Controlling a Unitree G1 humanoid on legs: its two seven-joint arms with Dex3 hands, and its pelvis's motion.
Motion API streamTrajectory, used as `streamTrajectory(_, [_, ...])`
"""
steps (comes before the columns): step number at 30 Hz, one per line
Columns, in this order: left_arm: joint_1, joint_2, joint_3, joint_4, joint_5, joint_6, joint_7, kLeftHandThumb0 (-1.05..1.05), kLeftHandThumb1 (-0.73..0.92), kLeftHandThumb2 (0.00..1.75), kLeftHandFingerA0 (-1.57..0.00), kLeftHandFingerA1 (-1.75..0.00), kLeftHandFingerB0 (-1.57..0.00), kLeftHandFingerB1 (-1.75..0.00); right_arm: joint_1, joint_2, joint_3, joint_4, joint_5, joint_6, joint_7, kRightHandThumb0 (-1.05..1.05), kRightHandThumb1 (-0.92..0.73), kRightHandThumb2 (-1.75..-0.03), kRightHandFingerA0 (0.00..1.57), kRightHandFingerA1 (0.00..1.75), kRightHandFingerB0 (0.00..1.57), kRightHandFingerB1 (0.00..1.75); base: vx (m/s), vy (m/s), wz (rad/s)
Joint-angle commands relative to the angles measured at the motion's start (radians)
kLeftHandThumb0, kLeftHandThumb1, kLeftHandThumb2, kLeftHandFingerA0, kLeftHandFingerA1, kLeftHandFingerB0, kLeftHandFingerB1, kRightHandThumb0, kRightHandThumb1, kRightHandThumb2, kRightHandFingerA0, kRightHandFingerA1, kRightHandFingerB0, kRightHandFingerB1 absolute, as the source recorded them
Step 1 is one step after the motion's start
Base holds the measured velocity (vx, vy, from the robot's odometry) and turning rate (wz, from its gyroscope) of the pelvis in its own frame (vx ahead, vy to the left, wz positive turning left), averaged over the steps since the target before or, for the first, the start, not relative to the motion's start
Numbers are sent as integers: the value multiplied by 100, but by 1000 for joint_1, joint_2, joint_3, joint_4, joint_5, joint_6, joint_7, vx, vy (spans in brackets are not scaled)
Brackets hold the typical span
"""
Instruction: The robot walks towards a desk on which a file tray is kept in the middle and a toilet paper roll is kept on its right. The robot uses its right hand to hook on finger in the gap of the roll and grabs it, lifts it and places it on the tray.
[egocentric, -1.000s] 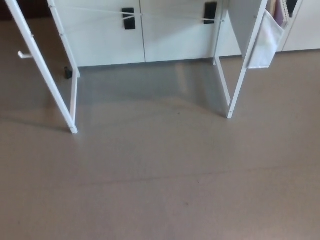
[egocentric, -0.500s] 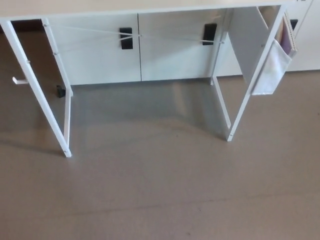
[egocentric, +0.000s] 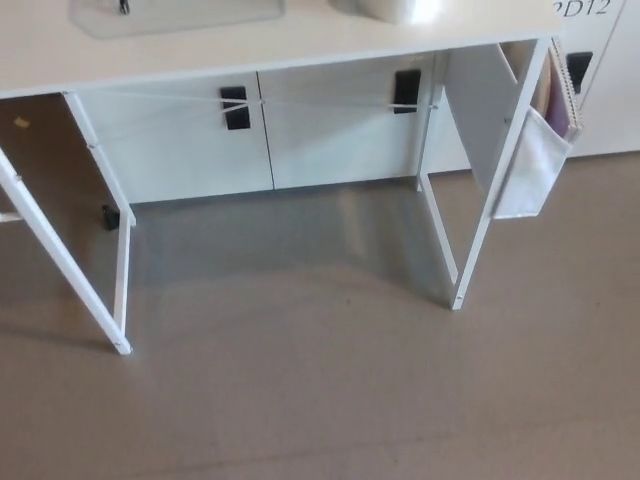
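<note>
Approaching the surface (egocentric: 300, 50), step up squarely until the toilet paper roll (egocentric: 395, 10), right of the file tray (egocentric: 200, 22), is reachable; neither hand shows, so you cannot tell the fingers' state.

Brown floor (egocentric: 320, 400) fills the lower view; behind stand white cabinet doors (egocentric: 330, 140) with two black handles (egocentric: 235, 107), well apart; a white cloth pouch (egocentric: 530, 170) hangs at the right, notebooks (egocentric: 562, 92) upright inside it.
</note>
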Motion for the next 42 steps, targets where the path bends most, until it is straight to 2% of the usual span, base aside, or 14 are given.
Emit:
streamTrajectory(1, [5,12,12,1,0,28,4,-105,75,125,-20,-72,-4,-57,4,-6,-5,3,11,-5,-5,-82,-75,-63,9,28,8,24,215,140,-12])
streamTrajectory(4, [0,14,0,10,11,19,-3,-105,75,127,-23,-74,-5,-59,4,-6,-6,3,11,-6,-5,-82,-75,-63,9,28,8,24,336,182,8])
streamTrajectory(5, [0,14,6,9,4,19,-6,-105,75,125,-11,-70,-9,-54,4,-6,-6,2,10,-6,-5,-82,-75,-63,9,28,8,24,379,153,13])
streamTrajectory(6, [1,13,15,11,-9,16,-20,-105,75,125,-11,-70,-9,-54,4,-6,-6,2,10,-6,-5,-82,-75,-63,9,28,8,24,231,122,7])
streamTrajectory(7, [4,15,9,4,0,17,-13,-105,78,126,-21,-72,-4,-56,4,-6,-6,2,10,-6,-5,-82,-75,-63,9,28,8,24,190,61,7])
streamTrajectory(10, [-5,12,7,0,3,22,-11,-105,77,125,-15,-70,-8,-54,4,-5,-9,3,14,-5,-6,-82,-75,-63,9,28,8,24,200,43,7])
streamTrajectory(14, [-9,14,-6,-1,17,22,-2,-105,77,126,-21,-72,-4,-56,3,-2,-9,5,14,-5,-6,-82,-75,-63,9,28,8,24,205,-67,9])
streamTrajectory(18, [-15,15,-9,-6,16,25,-4,-105,78,126,-19,-71,-6,-55,3,2,-11,9,14,-7,-8,-82,-75,-63,9,28,8,24,244,-146,2])
streamTrajectory(21, [-13,12,15,-17,-9,42,-9,-104,78,124,-9,-65,-10,-49,1,4,-12,11,14,-8,-8,-82,-75,-63,9,28,8,24,303,-77,13])
streamTrajectory(23, [-23,15,9,-4,0,37,-7,-105,76,124,-15,-69,-8,-53,0,7,-12,14,15,-9,-9,-82,-75,-63,9,28,8,24,195,-102,0])
streamTrajectory(28, [-48,8,34,24,-19,48,-16,-105,71,123,-7,-68,-10,-54,1,11,-13,19,17,-12,-11,-82,-75,-63,9,28,8,24,141,-13,-9])
streamTrajectory(31, [-38,12,12,15,10,25,-11,-105,76,126,-14,-71,-8,-55,1,11,-13,19,17,-12,-11,-82,-75,-63,9,28,8,24,170,118,-9])
streamTrajectory(39, [-54,9,5,19,13,23,-13,-105,75,126,-10,-70,-10,-55,0,14,-18,18,19,-12,-12,-82,-75,-63,9,28,8,24,272,177,0])
streamTrajectory(42, [-59,9,-4,18,22,35,0,-105,75,127,-15,-71,-7,-56,0,14,-18,18,18,-12,-12,-82,-75,-63,9,28,8,24,239,-11,9])
